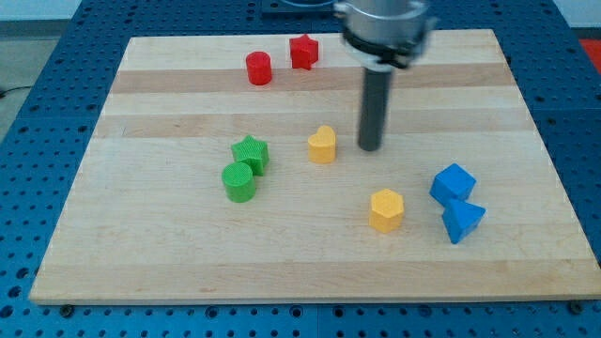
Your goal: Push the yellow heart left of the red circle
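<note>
The yellow heart (pixel 322 145) lies near the middle of the wooden board (pixel 169 253). The red circle (pixel 258 68) stands near the view's top, left of the red star (pixel 303 52). My tip (pixel 370 148) rests on the board just to the right of the yellow heart, a small gap apart from it. The heart is below and to the right of the red circle.
A green star (pixel 251 153) and a green circle (pixel 238 182) sit left of the heart. A yellow hexagon (pixel 386 209) lies lower right. A blue cube (pixel 453 183) and a blue triangle (pixel 461 221) sit at the right.
</note>
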`<state>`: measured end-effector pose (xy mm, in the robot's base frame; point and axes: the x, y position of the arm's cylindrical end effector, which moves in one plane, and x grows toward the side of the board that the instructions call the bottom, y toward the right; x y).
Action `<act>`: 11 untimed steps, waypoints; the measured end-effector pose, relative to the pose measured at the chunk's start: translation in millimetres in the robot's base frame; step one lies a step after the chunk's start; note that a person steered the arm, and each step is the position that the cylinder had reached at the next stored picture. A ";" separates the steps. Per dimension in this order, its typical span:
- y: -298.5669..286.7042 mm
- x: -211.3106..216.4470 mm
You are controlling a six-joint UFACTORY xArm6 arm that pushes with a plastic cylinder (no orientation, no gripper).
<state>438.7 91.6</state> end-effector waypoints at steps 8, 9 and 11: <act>-243.2 -113.2; -285.8 -94.8; -285.4 -110.3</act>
